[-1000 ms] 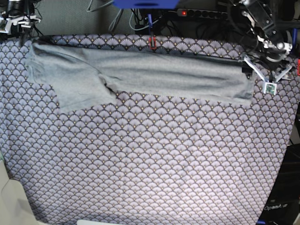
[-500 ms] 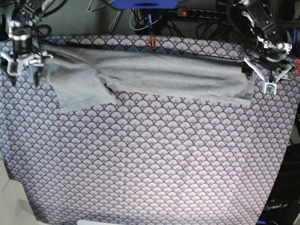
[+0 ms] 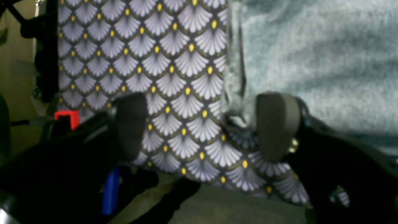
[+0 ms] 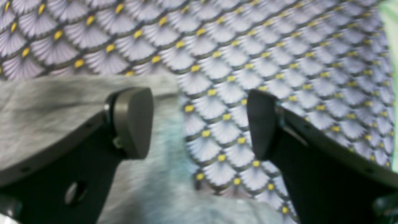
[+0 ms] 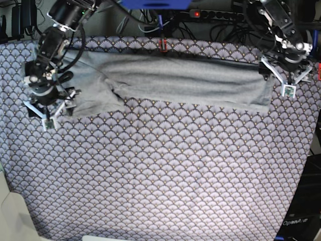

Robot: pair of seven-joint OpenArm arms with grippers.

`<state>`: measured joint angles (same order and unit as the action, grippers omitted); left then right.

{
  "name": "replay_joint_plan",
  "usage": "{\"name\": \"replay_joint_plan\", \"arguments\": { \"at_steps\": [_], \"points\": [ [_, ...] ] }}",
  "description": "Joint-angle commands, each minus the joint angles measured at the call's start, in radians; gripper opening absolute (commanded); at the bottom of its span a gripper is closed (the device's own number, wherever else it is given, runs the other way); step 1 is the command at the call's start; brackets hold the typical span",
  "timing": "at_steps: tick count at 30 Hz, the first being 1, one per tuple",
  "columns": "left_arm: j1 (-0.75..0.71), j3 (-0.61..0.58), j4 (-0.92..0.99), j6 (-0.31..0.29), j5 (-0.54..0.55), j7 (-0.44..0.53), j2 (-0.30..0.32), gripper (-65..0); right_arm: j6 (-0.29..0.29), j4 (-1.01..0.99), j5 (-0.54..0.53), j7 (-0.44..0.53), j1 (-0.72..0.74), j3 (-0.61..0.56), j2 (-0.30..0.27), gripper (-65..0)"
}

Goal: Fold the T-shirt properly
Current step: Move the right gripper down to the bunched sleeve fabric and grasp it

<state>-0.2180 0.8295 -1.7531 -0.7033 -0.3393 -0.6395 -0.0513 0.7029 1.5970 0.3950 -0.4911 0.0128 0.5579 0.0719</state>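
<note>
Purple fan-patterned tablecloth (image 5: 165,170) covers the desk and fills the near part of the base view, bare from the front edge up to the garment. Beyond this bare cloth, the T-shirt (image 5: 180,80) lies flat along the far side of the desk as a long light grey band running left to right, with one sleeve flap projecting toward the front at its left end. A thin dark edge shows along the far side of the band.

At the left end of the shirt in the base view, the right gripper (image 5: 49,108) hangs over the outer corner of the sleeve flap. In the right wrist view its jaws stand wide apart and hold nothing; one finger (image 4: 132,121) is over grey knit, the other over tablecloth.

At the opposite end, the left gripper (image 5: 286,80) sits at the shirt's short edge. In the left wrist view its jaws are also apart and empty; one pad (image 3: 275,124) lies at the shirt edge, the other over bare tablecloth.

Behind the desk, a red clip (image 5: 162,45) and dark cables are visible.
</note>
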Motion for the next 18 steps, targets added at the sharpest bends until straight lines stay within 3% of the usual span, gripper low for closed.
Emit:
{"name": "replay_joint_plan", "arguments": {
  "at_steps": [1,6,18],
  "points": [
    [0.007,0.001,-0.015,0.005,0.004,0.016,0.008,-12.1,-0.005,0.019,-0.041,-0.004,0.008,-0.017,-0.008,-17.7],
    [0.012,0.001,-0.015,0.005,0.004,0.016,0.009,-12.1,-0.005,0.010,-0.118,-0.110,0.006,-0.055,-0.036,-17.7],
    [0.013,0.001,-0.015,0.005,0.004,0.016,0.011,-12.1,-0.005,-0.097,-0.218,-0.120,0.019,-0.060,-0.099,-17.7]
  ]
}}
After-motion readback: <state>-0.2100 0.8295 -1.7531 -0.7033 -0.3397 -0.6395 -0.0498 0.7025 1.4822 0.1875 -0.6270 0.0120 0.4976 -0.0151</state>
